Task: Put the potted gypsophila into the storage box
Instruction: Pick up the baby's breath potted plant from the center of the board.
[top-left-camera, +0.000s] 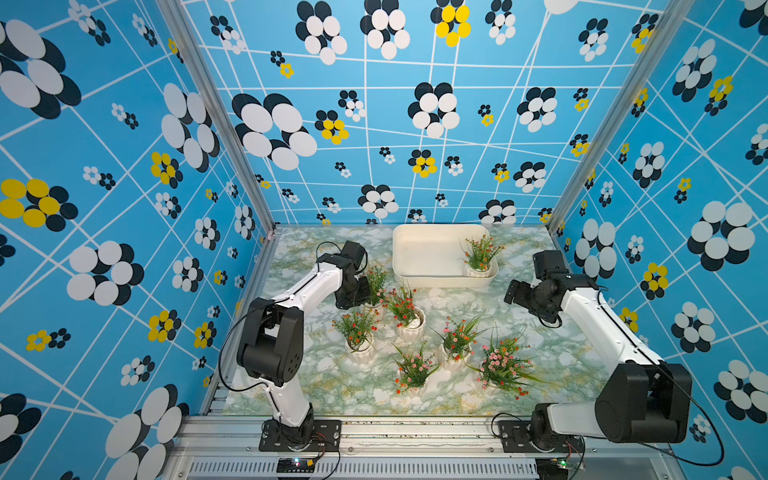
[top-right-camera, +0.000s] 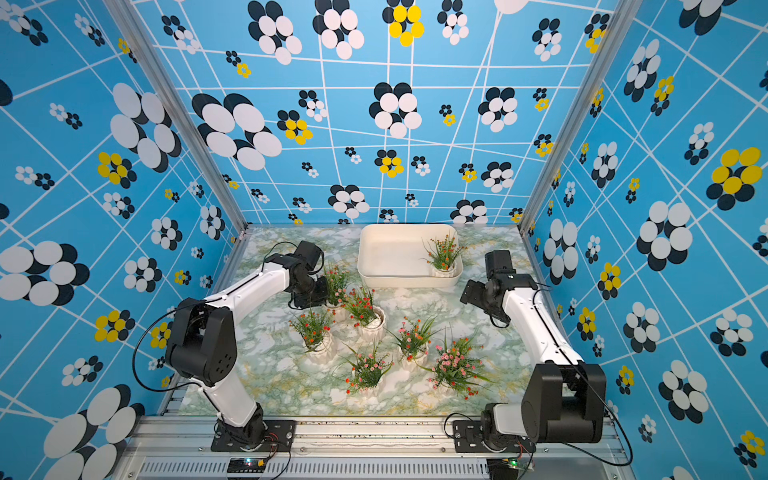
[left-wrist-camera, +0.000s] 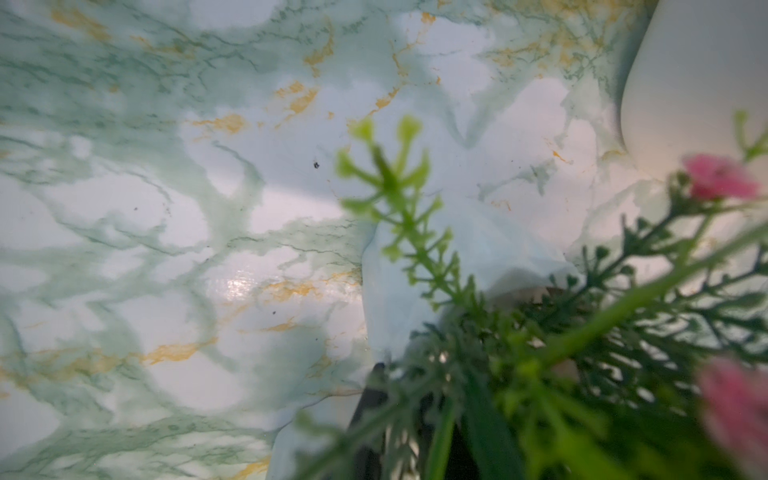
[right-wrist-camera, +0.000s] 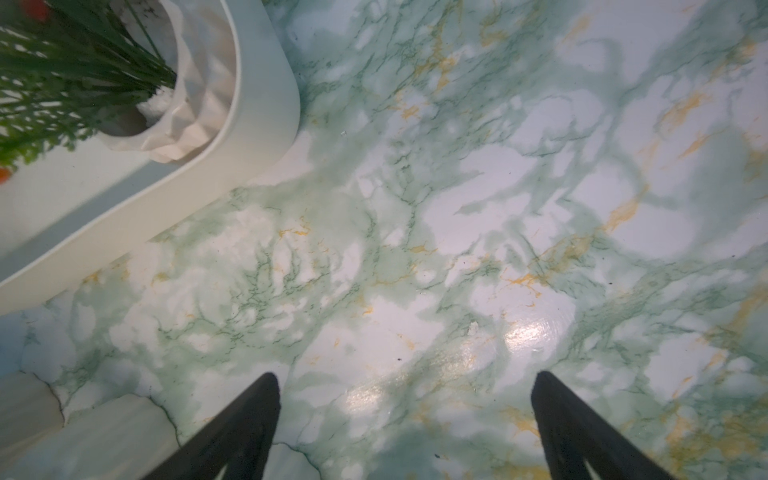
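Top views: box (top-left-camera: 419, 253) at back centre of table (top-left-camera: 299, 374), w/ one pot (top-left-camera: 478, 270) in its lower-right corner. L gripper (top-left-camera: 365, 293) is at pink pot (top-left-camera: 376, 282), lower left of box. Five more pots (top-left-camera: 411, 322) stand mid-table. R gripper (top-left-camera: 512, 293) is right of box.

L wrist: pink pot (left-wrist-camera: 399, 299) is close and blurred. Fingers are pinched in on it, contact hidden by leaves.

R wrist: fingers (right-wrist-camera: 249, 415) spread wide, nothing between. Box (right-wrist-camera: 257, 124) upper left.
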